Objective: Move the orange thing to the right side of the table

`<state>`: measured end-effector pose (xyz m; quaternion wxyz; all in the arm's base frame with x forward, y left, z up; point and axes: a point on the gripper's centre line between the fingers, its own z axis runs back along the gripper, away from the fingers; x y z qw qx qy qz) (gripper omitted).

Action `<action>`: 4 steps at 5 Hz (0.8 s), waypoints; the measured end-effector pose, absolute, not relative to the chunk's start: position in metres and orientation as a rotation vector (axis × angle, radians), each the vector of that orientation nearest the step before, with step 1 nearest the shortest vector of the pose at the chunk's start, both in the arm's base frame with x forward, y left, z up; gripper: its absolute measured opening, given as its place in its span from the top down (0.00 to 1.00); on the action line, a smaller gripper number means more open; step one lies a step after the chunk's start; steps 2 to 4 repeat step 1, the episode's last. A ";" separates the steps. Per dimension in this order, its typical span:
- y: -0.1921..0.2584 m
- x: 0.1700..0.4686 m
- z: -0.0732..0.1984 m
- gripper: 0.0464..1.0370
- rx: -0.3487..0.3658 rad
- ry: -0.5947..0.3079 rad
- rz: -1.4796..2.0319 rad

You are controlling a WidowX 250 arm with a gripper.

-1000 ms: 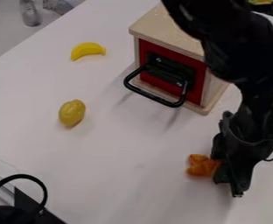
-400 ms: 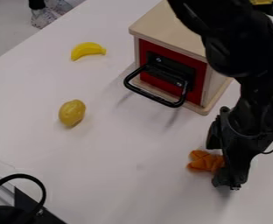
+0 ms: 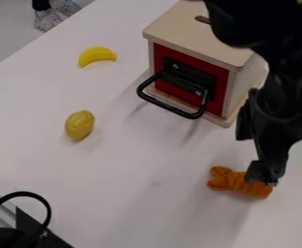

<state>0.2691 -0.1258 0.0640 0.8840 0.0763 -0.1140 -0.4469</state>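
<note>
Jaws spread wide, I have nothing gripped between them. My gripper (image 3: 252, 155) hangs over the lower right of the view, one finger up beside the wooden box (image 3: 195, 36), the other lower down, its tip overlapping the upper edge of the orange thing (image 3: 237, 182). Whether that tip touches it, I cannot tell. The orange thing lies on the table (image 3: 134, 169), towards the view's lower right, below the box and outside the gap between my fingers.

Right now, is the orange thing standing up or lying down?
Lying down: the orange thing stretches out long and low along the white table.
</note>
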 end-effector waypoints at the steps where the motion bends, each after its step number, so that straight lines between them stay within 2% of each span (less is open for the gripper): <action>1: -0.120 0.265 0.106 0.04 0.101 -0.303 -0.922; 4: -0.120 0.265 0.106 0.04 0.101 -0.303 -0.922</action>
